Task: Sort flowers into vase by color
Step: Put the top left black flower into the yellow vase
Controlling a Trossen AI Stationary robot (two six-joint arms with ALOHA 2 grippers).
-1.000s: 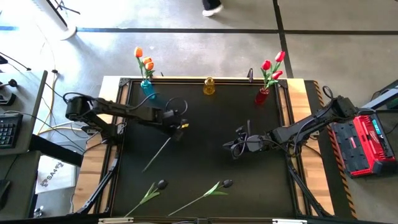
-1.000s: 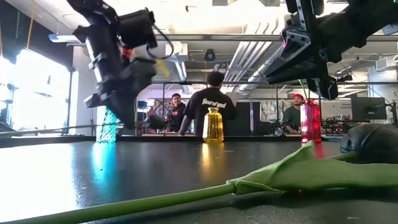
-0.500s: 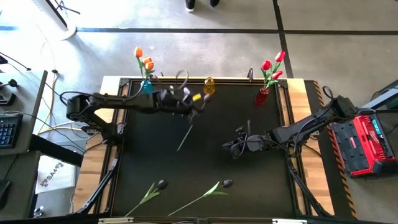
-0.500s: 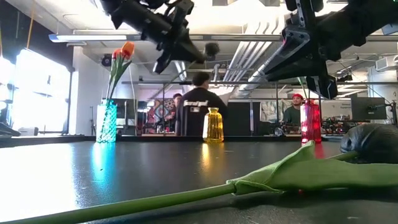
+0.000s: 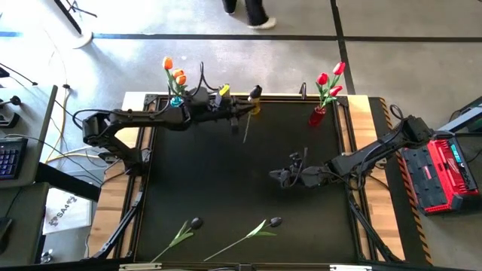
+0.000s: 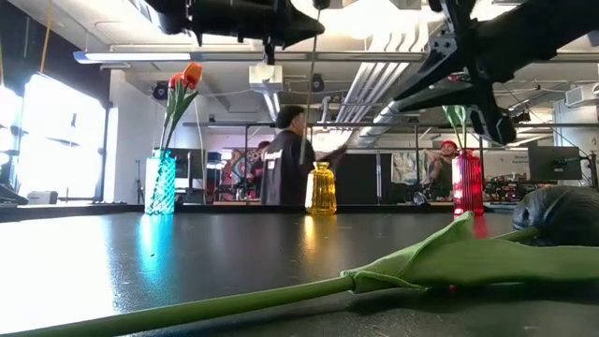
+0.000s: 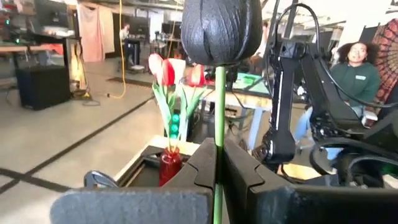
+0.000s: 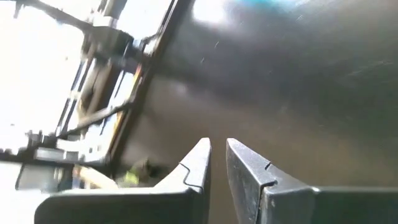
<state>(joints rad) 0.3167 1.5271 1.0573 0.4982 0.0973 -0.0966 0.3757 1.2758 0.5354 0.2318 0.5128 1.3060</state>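
My left gripper is shut on a black tulip, whose head stands above the yellow vase at the table's far edge. The blue vase at the far left holds orange flowers. The red vase at the far right holds red flowers. Two more black tulips lie flat on the table near its front edge. My right gripper hovers right of the table's middle. Its fingers stand a narrow gap apart with nothing between them. My left gripper pinches the tulip's thin green stem between its two fingers, a little below the black head. The fingers lie level, point toward the table's right side and cross the stem. The flower stands upright, head up, its stem hanging clear of the table.
A leaf and black head of a lying tulip fill the low view's foreground. A red case sits beyond the right edge. People stand and sit in the room behind the table. Bare black tabletop lies between the arms and the lying tulips.
My left gripper has risen and swung toward the far edge and the yellow vase, turning from pointing down to level. The black tulip, which hung slanting with its stem toward the near edge, now stands upright with its head on top. My right arm has kept its place.
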